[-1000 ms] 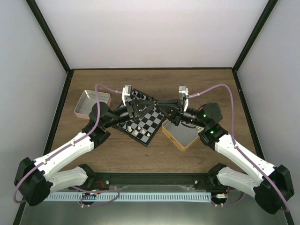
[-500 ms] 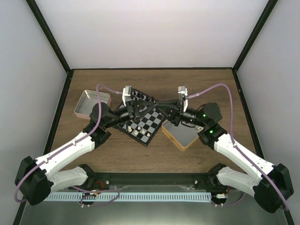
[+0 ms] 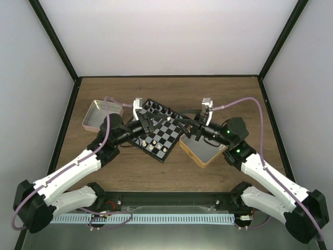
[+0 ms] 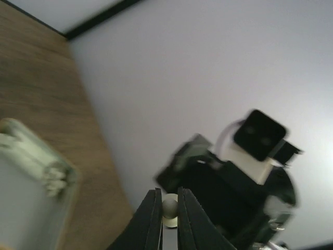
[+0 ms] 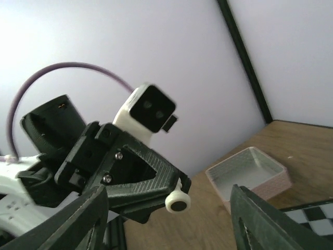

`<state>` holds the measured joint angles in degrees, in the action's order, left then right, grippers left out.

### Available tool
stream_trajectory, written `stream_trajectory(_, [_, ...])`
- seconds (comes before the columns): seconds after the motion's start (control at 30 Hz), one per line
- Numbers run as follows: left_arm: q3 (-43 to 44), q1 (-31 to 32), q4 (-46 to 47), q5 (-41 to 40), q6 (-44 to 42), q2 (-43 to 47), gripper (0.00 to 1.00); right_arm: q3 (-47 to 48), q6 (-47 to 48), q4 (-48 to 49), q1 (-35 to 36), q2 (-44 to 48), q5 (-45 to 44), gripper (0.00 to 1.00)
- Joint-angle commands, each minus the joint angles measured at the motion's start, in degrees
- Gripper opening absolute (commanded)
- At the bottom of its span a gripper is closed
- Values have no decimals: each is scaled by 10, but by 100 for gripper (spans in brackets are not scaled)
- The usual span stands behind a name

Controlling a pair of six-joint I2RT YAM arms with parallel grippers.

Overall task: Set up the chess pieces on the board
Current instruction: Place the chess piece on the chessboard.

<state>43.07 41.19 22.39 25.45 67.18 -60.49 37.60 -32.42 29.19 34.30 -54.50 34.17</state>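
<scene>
Above the black-and-grey checkered board (image 3: 169,138) my two grippers meet tip to tip. In the left wrist view my left gripper (image 4: 169,197) is shut on one small cream-white chess piece (image 4: 170,207), its round head showing between the fingers. The right wrist view shows that same piece (image 5: 177,199) sticking out of the left gripper's tip. My right gripper (image 5: 168,188) stands open around it, fingers wide on either side and not touching it. Seen from above, the left gripper (image 3: 164,121) and right gripper (image 3: 182,125) hang over the board's far half. Small figures stand along its edges.
A pink tray (image 3: 100,115) sits at the far left of the wooden table, also seen as the tray (image 5: 251,167) beyond my right fingers. A tan tin (image 3: 204,151) lies against the board's right side. The enclosure walls stand close behind.
My right gripper has opened and let go of the cream-white piece. My left gripper has shut on it. The right arm has drawn back slightly to the right.
</scene>
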Motion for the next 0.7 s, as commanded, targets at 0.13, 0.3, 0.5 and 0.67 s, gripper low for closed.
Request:
stream_trajectory(0.13, [32,-2,-354,-317,-252,41,4,-6,-12,-166,1,58,-195,69])
stream_trajectory(0.3, [33,-2,-447,-468,-305,-7,4,-28,-28,-190,1,60,-210,69])
stream_trajectory(0.5, [58,-16,-469,-530,-312,-109,4,-37,-33,-195,2,53,-213,69])
stream_trajectory(0.67, [78,-45,-458,-525,-301,-197,4,-34,-30,-205,2,52,-217,69])
